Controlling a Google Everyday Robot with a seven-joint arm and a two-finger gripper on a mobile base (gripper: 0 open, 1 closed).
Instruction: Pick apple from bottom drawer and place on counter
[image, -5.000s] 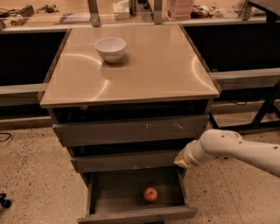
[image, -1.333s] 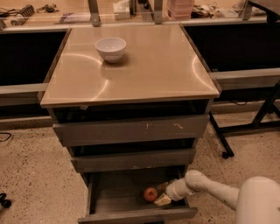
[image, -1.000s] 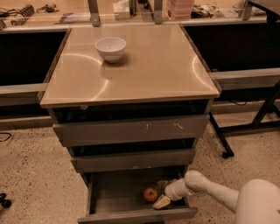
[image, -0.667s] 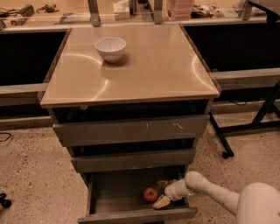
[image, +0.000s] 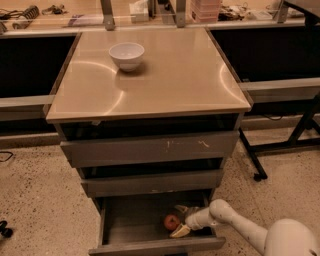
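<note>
Small round red apple (image: 171, 222) with a yellowish patch, lying on the dark flat floor of the bottom drawer (image: 150, 246), right of the middle and toward the front. Drawer pulled out: a deep, plain box of dark grey metal with a flat front panel.

Right at the apple, the gripper (image: 178, 220), down inside the drawer from the right. Fingers spread apart, one pale, tapered finger (image: 181, 209) above and behind the fruit, the other, yellowish (image: 179, 231), below and in front of it. Not clenched on the apple; contact with its skin impossible to judge. Behind the fingers, a smooth white rounded arm (image: 240, 231), crossing the drawer's right corner and widening into a bulbous white shell at the lower right.

Above, two shallower grey drawers, closed: the middle one (image: 152, 183) and the upper one (image: 150, 148), the latter with pale scratches on its front. On top, the counter (image: 170, 80), square, glossy tan-beige, with sharp corners and soft light streaks. On its far left part, a white ceramic bowl (image: 126, 54), upright and round.

Around the cabinet, speckled floor (image: 40, 200); behind it, a long pale workbench (image: 75, 20) with small clutter.
</note>
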